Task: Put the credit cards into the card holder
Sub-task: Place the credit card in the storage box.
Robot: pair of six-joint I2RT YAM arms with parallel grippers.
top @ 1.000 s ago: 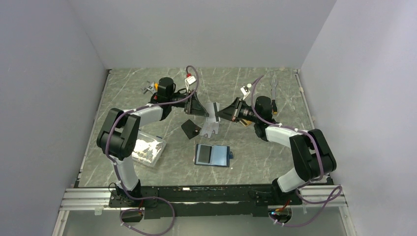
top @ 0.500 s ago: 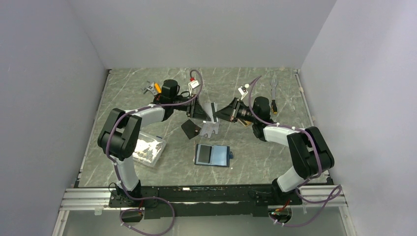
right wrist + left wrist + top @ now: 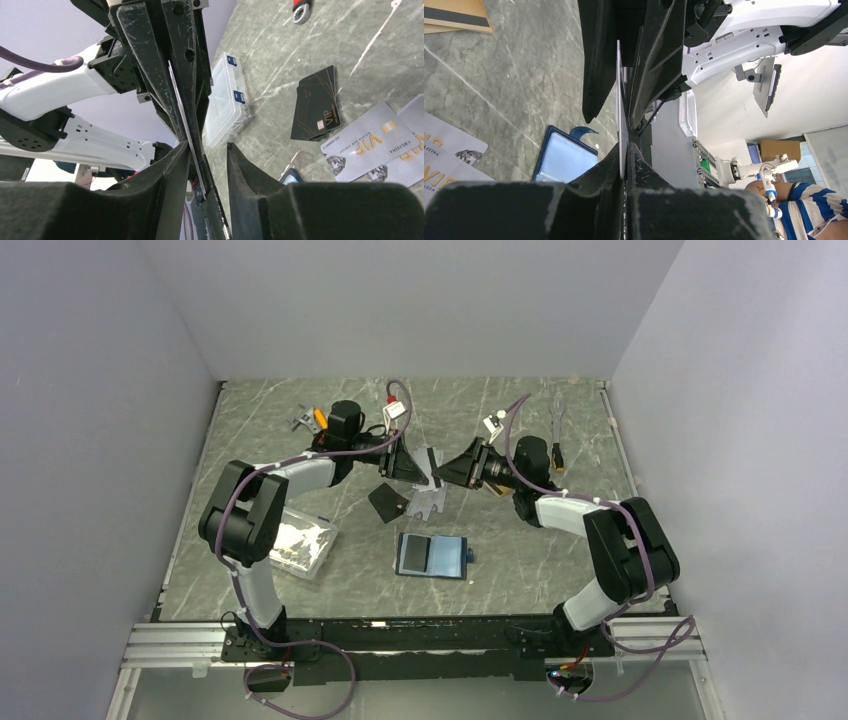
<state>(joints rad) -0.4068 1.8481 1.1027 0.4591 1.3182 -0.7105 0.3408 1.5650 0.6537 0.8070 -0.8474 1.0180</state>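
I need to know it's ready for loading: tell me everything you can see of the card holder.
The card holder is a small navy, leather-looking wallet, lying open and flat near the middle of the table. Greyish inner pockets face up; a snap tab juts from its right edge. Only the table and a dark card in its left pocket touch it.

Even bright overhead light, faint shadows; wrist views blur up close.
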